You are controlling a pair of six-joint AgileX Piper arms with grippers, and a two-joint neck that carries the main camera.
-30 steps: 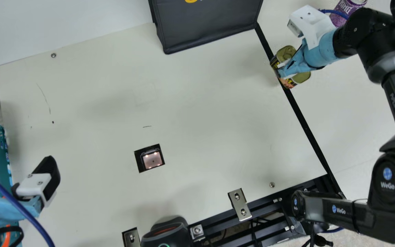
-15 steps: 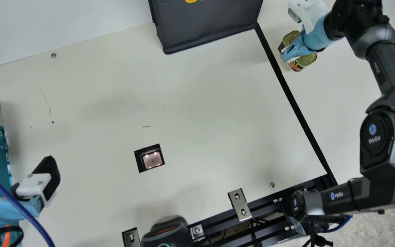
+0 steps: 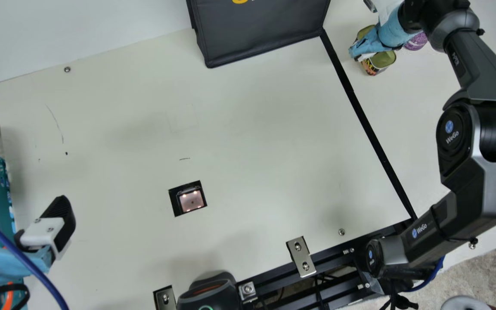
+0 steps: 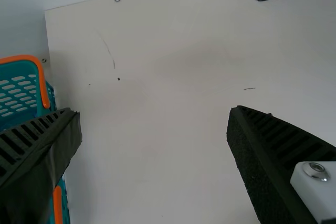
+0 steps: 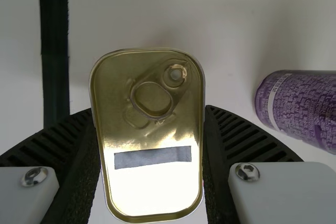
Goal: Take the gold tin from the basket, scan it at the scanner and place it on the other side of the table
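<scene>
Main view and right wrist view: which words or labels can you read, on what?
"WeGo": right arm's round black joint cap and dark grey lower link.
"PIPER": right arm's slim grey forearm.
Too small: purple cylindrical can, gold rectangular tin's side label, small black base cap.
Black fabric bag: yellow print, cut off.

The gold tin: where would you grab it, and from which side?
Probably by its two long side walls, coming from above. The gold tin is a rounded box, narrower across than it is long, so closing across the short width should suit. Its pull ring faces up, leaving those walls free to grip. The right end effector holds it there now.
</scene>
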